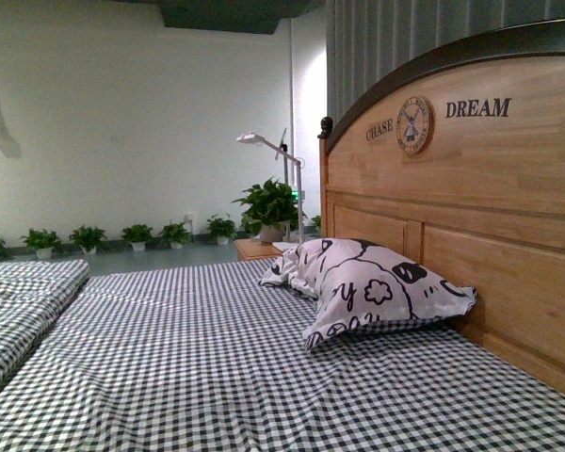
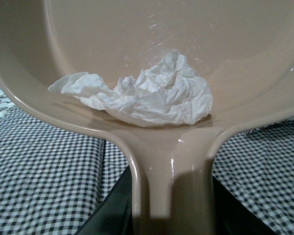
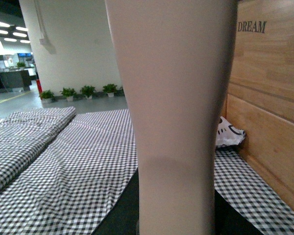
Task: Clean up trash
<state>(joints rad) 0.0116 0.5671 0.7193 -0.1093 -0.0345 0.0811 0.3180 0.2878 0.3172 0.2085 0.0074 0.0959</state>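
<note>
Two words, "CHASE" and "DREAM", stand in dark letters on the wooden headboard [image 1: 471,188], either side of a round windmill badge [image 1: 414,125]; the right wrist view catches "DREAM" again. Left of the headboard, a folded quilt [image 1: 24,301] in the same small black-and-white check lies along the bed [image 1: 217,377], whose sheet is soft and lightly rippled. Beyond the bed's far edge a row of small potted plants [image 1: 85,237] lines a plain white wall, and nearer the headboard a white lamp [image 1: 264,146] rises beside a bigger leafy plant [image 1: 268,205]. Against the headboard leans a puffy pillow [image 1: 367,287] with black cartoon prints.

In the left wrist view, the trash [image 2: 147,95], a crumpled white paper wad, rests inside the glossy pale dustpan [image 2: 112,34], near where its handle begins. That handle runs down to the left tool, whose grip I cannot tell. A smooth white handle [image 3: 174,122] fills the right wrist view; the right tool's state cannot be told either.
</note>
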